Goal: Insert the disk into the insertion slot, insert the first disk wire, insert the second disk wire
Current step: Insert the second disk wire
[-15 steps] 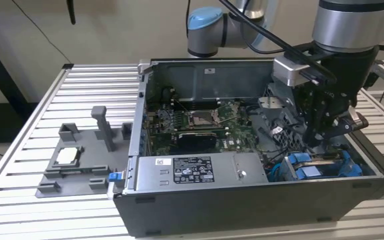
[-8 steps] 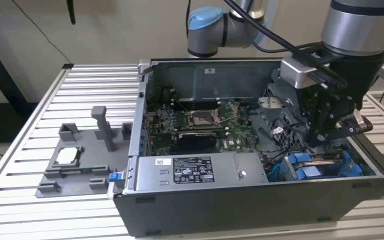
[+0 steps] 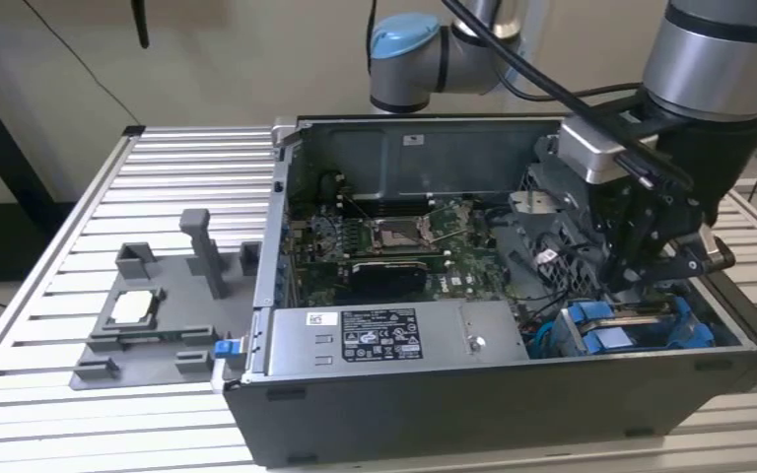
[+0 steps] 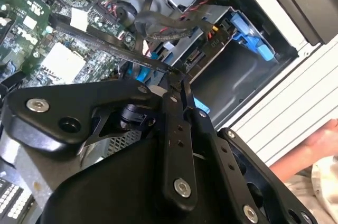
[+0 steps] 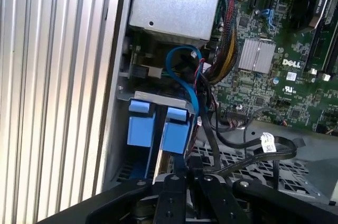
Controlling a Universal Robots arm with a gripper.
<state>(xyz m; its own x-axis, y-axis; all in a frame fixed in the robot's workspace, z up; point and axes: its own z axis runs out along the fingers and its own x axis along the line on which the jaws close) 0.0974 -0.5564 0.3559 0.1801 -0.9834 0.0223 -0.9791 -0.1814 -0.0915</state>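
Black cables (image 5: 248,147) beside the insertion slot (image 5: 158,129), crowding access.

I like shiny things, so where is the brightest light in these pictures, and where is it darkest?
In the first wrist view, the ribbed metal table gleams brightest. In the second wrist view, the gripper is a dark shape up close, while the green motherboard behind is well lit. In the exterior view, the computer case front is darkest.

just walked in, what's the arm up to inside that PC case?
The arm has its pincer down inside the open computer case, at the corner on the exterior view's right, just above the insertion slot with its blue tabs. The blue-framed disk already sits in that bay. The pincer is closed on a thin black wire near the bay.
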